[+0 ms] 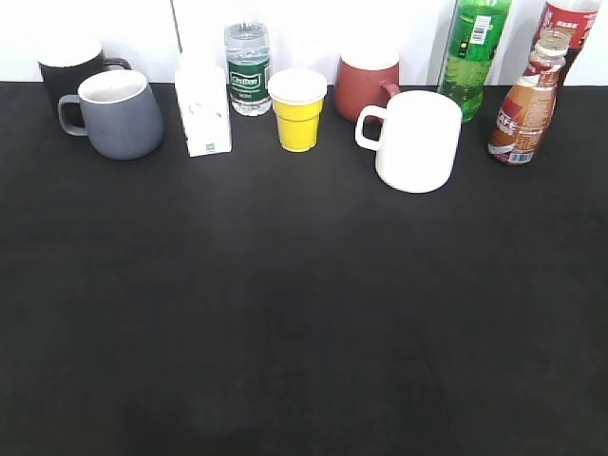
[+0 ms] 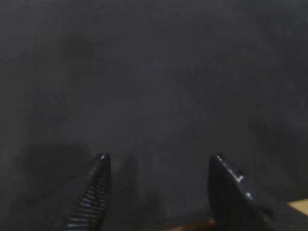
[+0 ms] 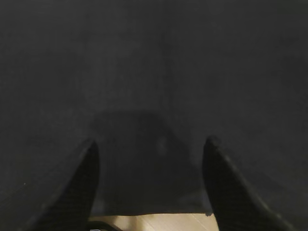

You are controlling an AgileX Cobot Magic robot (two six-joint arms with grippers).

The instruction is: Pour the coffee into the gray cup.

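along the back edge of the black table [image 1: 304, 323] stands a row of drinkware. far left, the gray cup [image 1: 121, 114] sits upright, handle to the left, with a black mug [image 1: 68, 68] just behind it. next comes a white box [image 1: 203, 112], a small water bottle [image 1: 247, 66], a yellow cup [image 1: 297, 110], a red mug [image 1: 366, 85] and a big white mug [image 1: 414, 140] in front of the red one. a tall green bottle [image 1: 472, 52] stands behind the white mug. far right, the coffee bottle [image 1: 526, 112] stands upright, cap off as far as i can see, a red-labelled bottle [image 1: 567, 24] behind it. coffee and gray cup are well apart, at opposite ends of the row. neither arm shows in the exterior view. left gripper [image 2: 159, 166] hangs over bare black cloth, fingers spread wide, nothing between them. right gripper [image 3: 150, 149] same, spread wide and holding nothing, over the table's near edge.
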